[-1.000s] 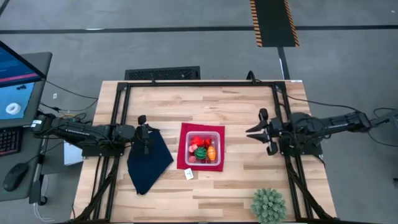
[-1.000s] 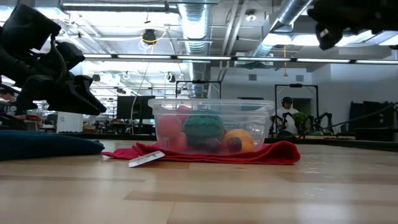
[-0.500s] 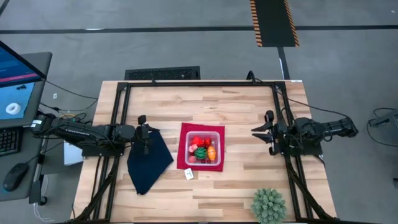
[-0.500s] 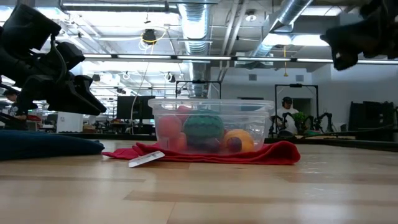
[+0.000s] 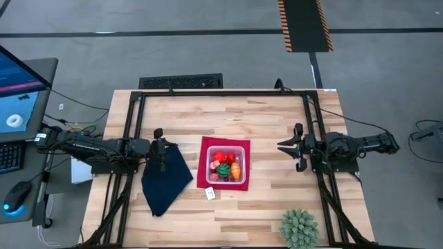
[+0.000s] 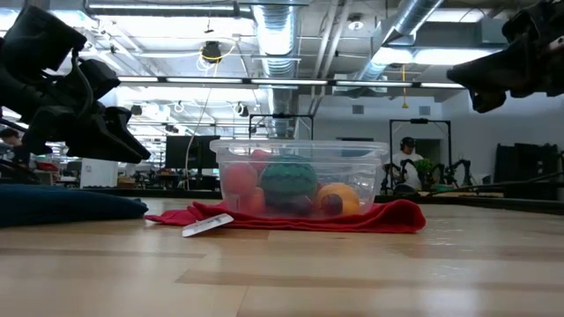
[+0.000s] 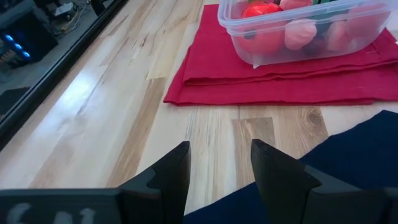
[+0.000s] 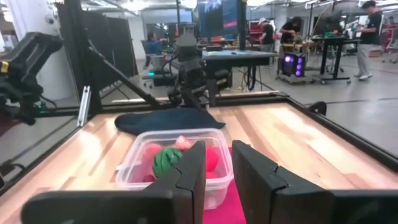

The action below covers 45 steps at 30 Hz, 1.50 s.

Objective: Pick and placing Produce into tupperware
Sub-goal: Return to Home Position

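While both arms hang clear of the container, I read the left pincer [image 5: 165, 148] as released: its wrist camera shows two dark fingers [image 7: 168, 177] well apart with only bare wood and cloth between them. It sits left of centre in the overhead frame, above the upper edge of the navy cloth [image 5: 166, 185].

Right of centre, the right pincer [image 5: 281, 146] points toward the middle of the surface [image 5: 270, 114]. Its fingers [image 8: 189, 171] leave only a narrow gap (nothing sits in it), so I call it loosened and empty.

At the centre of the overhead frame stands the tupperware [image 5: 210, 166], upright on the red mat [image 5: 202, 174]. The produce [image 5: 221, 158] is all inside it: red and pink pieces, the green striped ball [image 6: 288, 180] in the middle and an orange piece [image 6: 339, 198] beside it.

A white tag [image 5: 210, 194] lies just below the mat, and a spiky green plant ball [image 5: 299, 228] sits at the lower right.
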Available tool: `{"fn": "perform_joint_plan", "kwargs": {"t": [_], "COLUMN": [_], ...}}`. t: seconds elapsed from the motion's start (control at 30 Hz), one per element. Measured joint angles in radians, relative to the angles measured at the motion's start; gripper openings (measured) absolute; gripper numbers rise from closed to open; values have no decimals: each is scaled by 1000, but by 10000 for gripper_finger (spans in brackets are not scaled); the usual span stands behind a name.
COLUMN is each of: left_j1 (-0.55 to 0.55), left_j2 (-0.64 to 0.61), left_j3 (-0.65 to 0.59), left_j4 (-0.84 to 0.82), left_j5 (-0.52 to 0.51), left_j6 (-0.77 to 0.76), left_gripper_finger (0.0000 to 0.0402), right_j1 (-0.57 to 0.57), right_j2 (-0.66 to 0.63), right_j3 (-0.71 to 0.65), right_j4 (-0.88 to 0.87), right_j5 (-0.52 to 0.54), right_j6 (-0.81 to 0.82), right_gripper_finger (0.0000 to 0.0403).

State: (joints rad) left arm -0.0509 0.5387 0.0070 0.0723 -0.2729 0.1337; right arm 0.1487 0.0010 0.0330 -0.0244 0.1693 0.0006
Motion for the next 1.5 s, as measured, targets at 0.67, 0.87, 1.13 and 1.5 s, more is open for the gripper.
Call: {"fn": "perform_joint_plan", "kwargs": {"t": [0.67,0.87,1.13,1.5], "left_j1": [0,-1,-2,-1], "left_j2": [-3,-57,-254,-533], "left_j3": [1,1,2,28], "left_j4": [238,484,303,-5], "left_j5": [295,634,613,561], "left_j6": [-11,-196,-296,-261], "left_gripper_finger": [160,160,160,160], "right_j1": [1,1,1,1], "right_j2": [0,0,0,1], "right_j3": [1,1,1,1], "right_j4": [-15,-16,-16,-15], "right_j5": [-7,-7,-7,-7], "right_j6": [0,0,0,0], "right_gripper_finger": [102,102,102,102]}}
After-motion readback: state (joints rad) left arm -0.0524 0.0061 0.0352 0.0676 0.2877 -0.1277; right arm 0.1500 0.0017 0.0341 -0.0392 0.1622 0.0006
